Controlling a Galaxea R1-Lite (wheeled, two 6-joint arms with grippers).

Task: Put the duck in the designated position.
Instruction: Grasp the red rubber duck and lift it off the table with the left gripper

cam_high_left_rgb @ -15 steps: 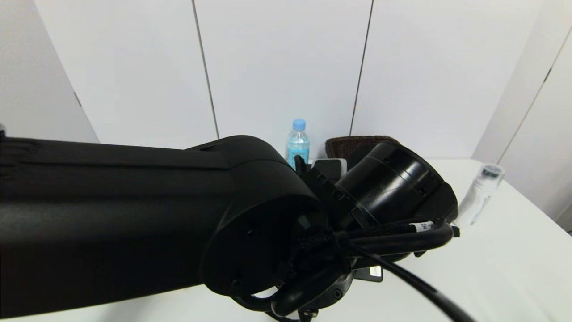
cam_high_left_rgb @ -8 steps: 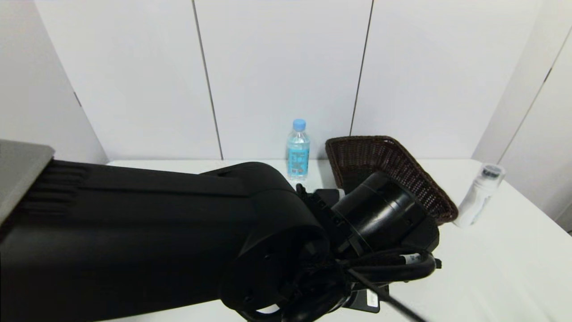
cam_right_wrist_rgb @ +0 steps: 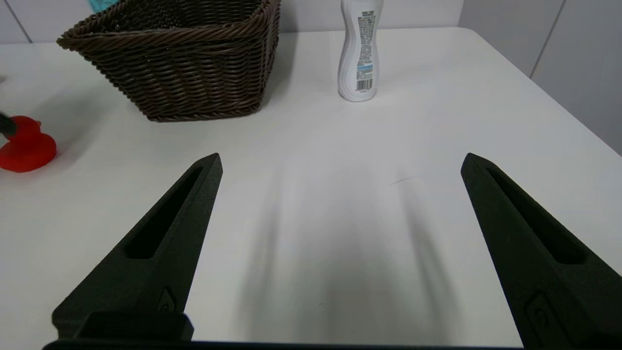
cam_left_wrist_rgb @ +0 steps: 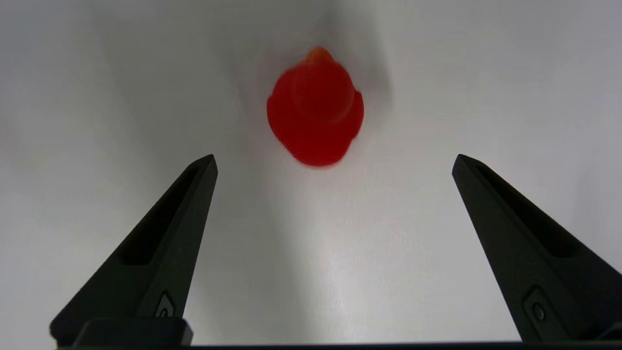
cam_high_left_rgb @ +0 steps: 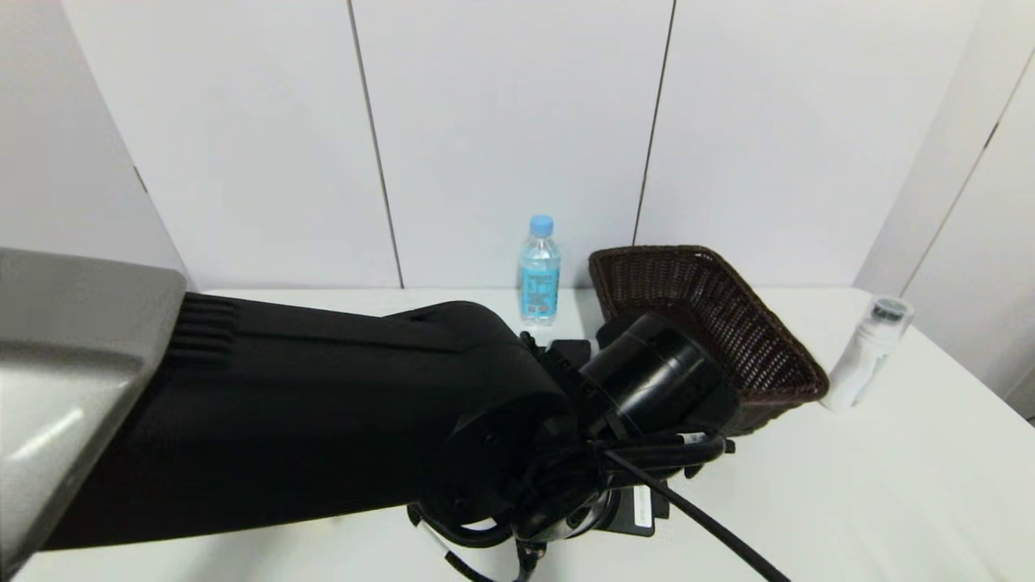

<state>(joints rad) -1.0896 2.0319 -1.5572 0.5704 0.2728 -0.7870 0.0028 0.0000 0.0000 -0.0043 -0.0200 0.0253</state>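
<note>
Left claw hangs wide open directly above the red duck, which sits alone on bare white table. Closing off-centre could squirt the rounded toy sideways towards the basket. Right claw, also wide, idles nearby.

Bright, even light, soft shadows on the white table — red duck blurred, out of focus.

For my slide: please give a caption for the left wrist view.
Open left gripper above the red duck on the white table.
</note>
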